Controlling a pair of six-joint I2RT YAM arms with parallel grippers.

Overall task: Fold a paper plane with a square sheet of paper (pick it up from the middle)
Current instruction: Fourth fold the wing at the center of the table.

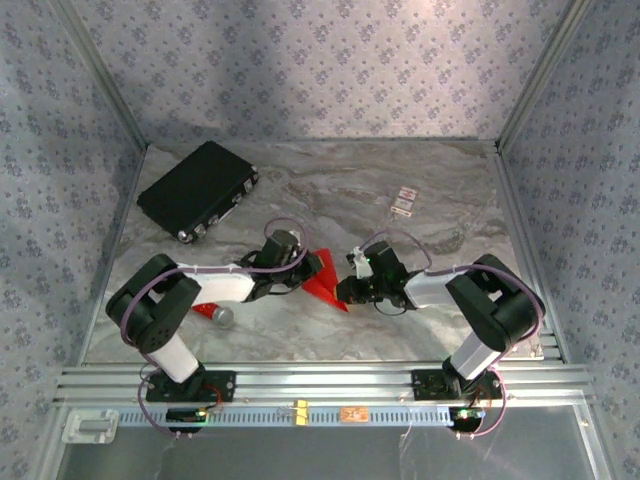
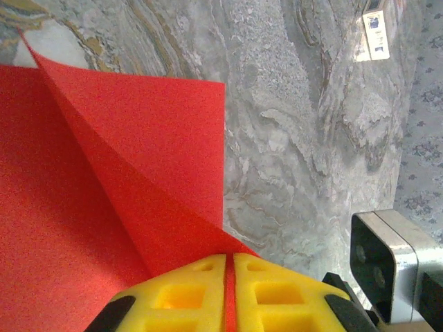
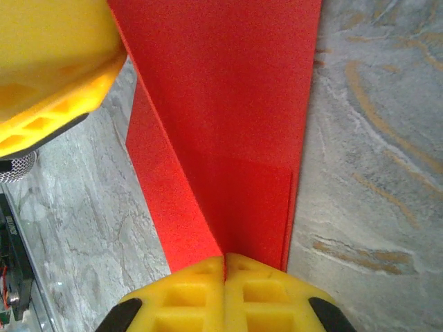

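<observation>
The top view alone gives the layout. The square sheet of paper (image 1: 324,283) is between the two arms, over the near middle of the marble worktop (image 1: 420,215). A black case (image 1: 197,190) lies well apart at the rear left, and a small red cylinder (image 1: 212,314) lies beside the left arm. That view cannot show whether the sheet rests on the surface or is raised.

The wrist views supply the grip detail. The left fingers (image 2: 180,299) are pressed together with a thin red edge caught in their seam, and the sheet fans out ahead and to the left. The right fingers (image 3: 270,299) likewise pinch the paper's near end.

The paper is bright red and plain. It is folded into overlapping layers, with straight diagonal creases running to a point.
</observation>
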